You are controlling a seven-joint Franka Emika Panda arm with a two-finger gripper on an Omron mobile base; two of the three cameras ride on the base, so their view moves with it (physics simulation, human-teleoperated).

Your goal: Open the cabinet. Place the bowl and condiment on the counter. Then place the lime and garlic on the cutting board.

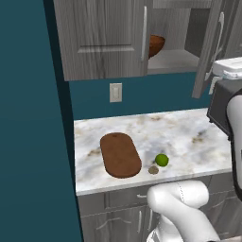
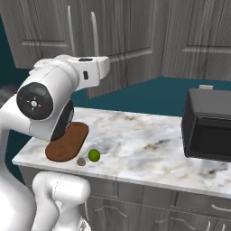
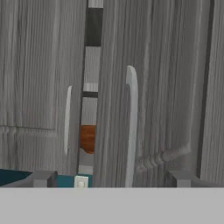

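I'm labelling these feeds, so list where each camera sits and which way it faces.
Left base view: behind the arm, to its left, facing forward and down at the counter, the cutting board and the partly open cabinet holding the bowl; white arm at lower right.
Right base view: behind, to its right, facing the same counter and a black microwave; arm at left.
Hand view: on the hand, facing the cabinet's door handle; fingertips at bottom.
Both base views share the lime and the garlic.

We see our arm rise from its base, bend at a big white elbow joint and reach upward, the hand (image 2: 92, 68) held level, beside the cabinet (image 1: 101, 38). Whether our fingers are parted, we cannot tell.
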